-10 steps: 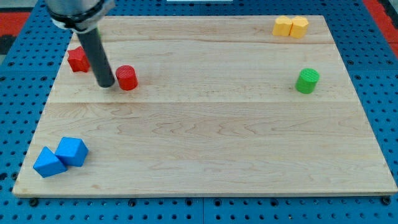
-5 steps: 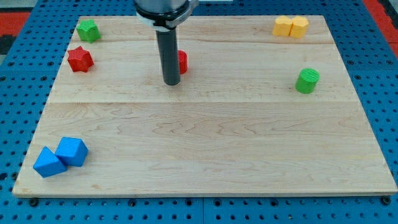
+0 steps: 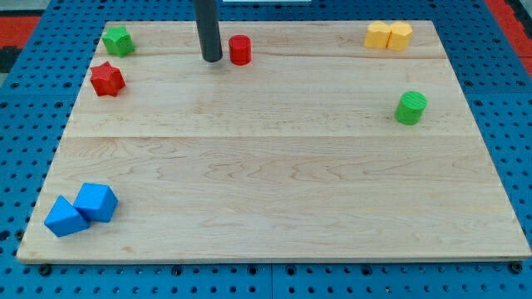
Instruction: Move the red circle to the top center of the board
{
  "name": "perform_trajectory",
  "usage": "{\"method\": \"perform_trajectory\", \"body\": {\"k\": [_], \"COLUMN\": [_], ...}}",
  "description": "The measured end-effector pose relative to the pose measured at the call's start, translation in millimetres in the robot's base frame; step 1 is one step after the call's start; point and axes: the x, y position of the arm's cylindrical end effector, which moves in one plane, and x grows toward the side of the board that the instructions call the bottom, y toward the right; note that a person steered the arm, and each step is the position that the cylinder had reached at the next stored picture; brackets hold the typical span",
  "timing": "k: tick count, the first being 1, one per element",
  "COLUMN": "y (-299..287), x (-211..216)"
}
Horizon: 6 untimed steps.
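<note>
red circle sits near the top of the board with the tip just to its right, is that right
Not quite. In the camera view my tip is just to the view's left of the red circle, not its right. The circle does sit near the top of the board.

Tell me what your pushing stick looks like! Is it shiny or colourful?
Not colourful. It is a plain, straight, round rod, dark grey to black, smooth with a faint sheen down its side. It carries no markings, cables or stickers that I can see. My tip is cut blunt, the same width as the rest. The top of the rod runs out of the view, so the arm itself does not show.
</note>
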Motion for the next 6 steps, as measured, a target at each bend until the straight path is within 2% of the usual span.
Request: {"method": "perform_trajectory", "body": {"k": [2, 4, 5, 6], "y": [43.0, 45.7, 56.3, 61.8], "x": [-9.5, 22.3, 24.8, 6.8]}}
